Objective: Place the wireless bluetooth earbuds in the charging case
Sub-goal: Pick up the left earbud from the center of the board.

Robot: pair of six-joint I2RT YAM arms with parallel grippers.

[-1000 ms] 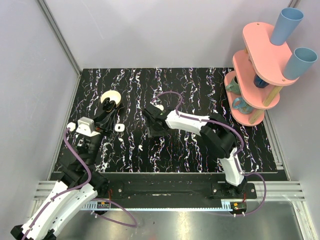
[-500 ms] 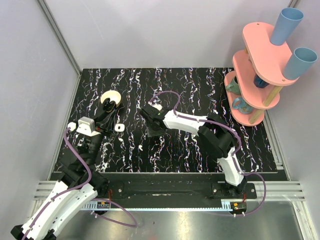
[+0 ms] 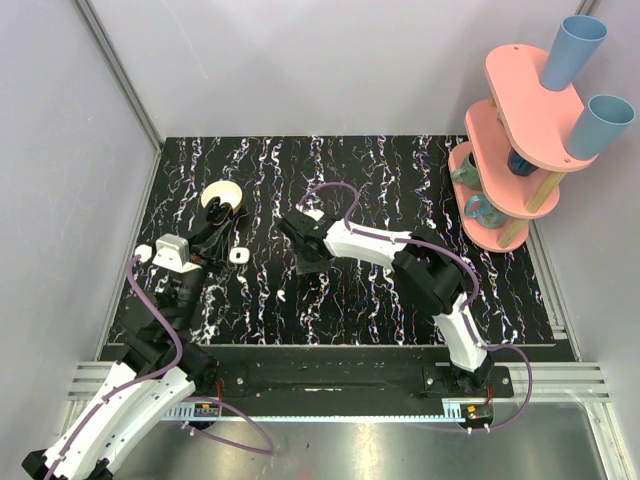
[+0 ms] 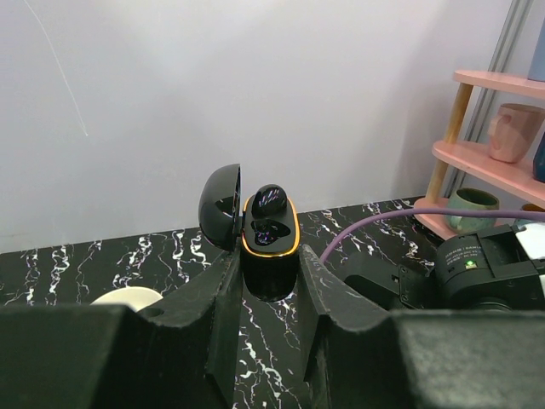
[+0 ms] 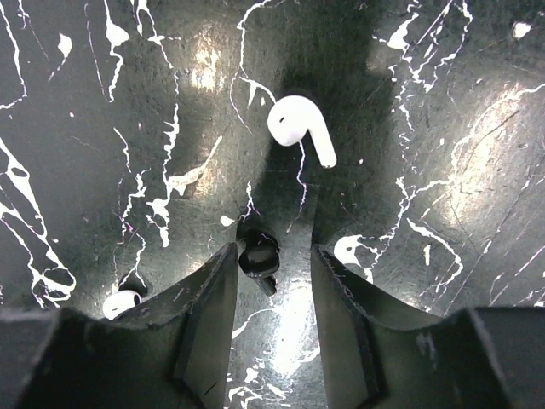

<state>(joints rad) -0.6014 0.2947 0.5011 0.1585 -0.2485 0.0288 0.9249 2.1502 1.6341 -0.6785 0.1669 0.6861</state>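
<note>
1. Left end effector (image 4: 268, 266): fingers clamped on the base of the black case (image 4: 271, 243), centre of the left wrist view. The case is upright with its lid swung open toward frame left. Judged: it is held this way so the wells face up for loading from above.
2. Seated bud (image 4: 271, 198), black, sits in the far well. The near well appears vacant, though reflections make this uncertain.
3. Right end effector (image 5: 272, 256): pointed down at the bench (image 3: 400, 160), fingers apart and straddling a loose black bud (image 5: 257, 257), lower centre of the right wrist view. The bud lies close to the finger at frame left, with a gap on the other side, so it is not gripped.
4. White bud (image 5: 298, 126) lies beyond the fingertips, upper centre. A second white bud (image 5: 122, 302) is at lower left. Neither is touched.
5. Cream bowl (image 4: 119, 298) is at lower left of the left wrist view, near the left finger and not held.
6. Judgement: the step in hand is picking the black bud for the vacant well. The bud is small, glossy and off-centre, so it may skid as the fingers close.
</note>
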